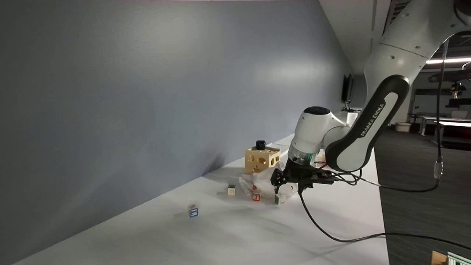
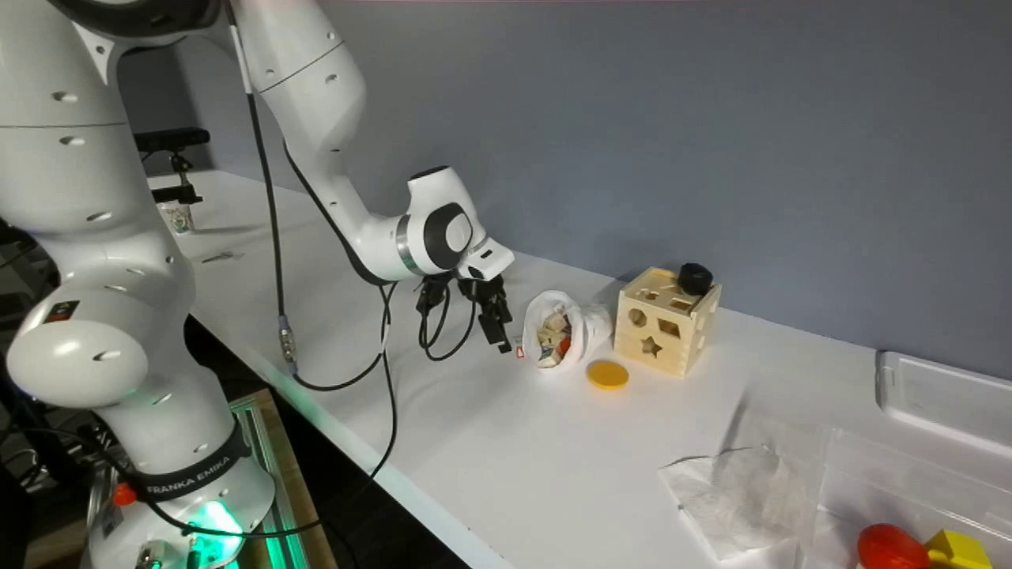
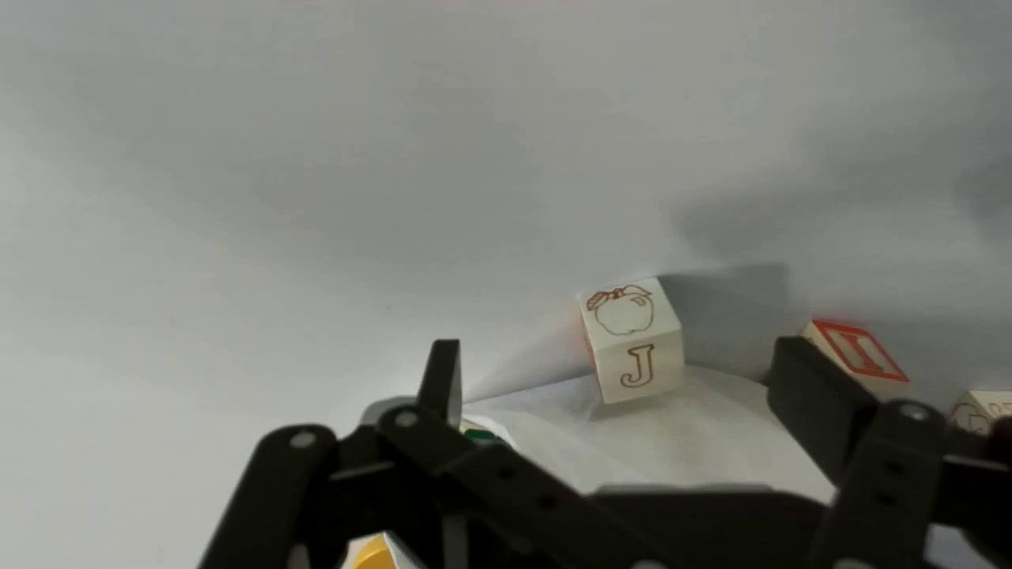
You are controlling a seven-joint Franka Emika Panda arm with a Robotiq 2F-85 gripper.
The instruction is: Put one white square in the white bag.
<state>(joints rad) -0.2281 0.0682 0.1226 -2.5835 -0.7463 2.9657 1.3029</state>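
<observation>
Black two-fingered pincer (image 3: 621, 375) spread wide near a white wooden cube (image 3: 632, 340)

Going left to right across the wrist view, we first meet one dark finger (image 3: 443, 383) of the pincer, then a broad gap, then its partner. Within that gap we see the cube, marked with a brown apple outline and a letter J, apart from both fingers. It sits on the white tabletop (image 3: 237, 197) at the edge of the thin, crumpled white bag (image 2: 593, 325); we cannot tell whether they touch. Partly hidden by the finger at the right, we find a pale wooden block (image 3: 858, 352) with a framed red I, and past that finger, at the view's border, a small drawn-on block (image 3: 976, 411).

In an exterior view, again left to right, we have the white robot arm (image 2: 312, 111) above and left of the pincer, then the bag just right of it, with several wooden blocks (image 2: 556, 324) showing in its mouth. Farther right of the pincer we note a flat yellow disc (image 2: 607, 374), then a pale wooden box (image 2: 653, 328) with shaped holes, a rounded black piece (image 2: 695, 279) on its top. Well to the pincer's right lie a crumpled whitish sheet (image 2: 735, 506) and a clear plastic bin (image 2: 909, 482).
</observation>
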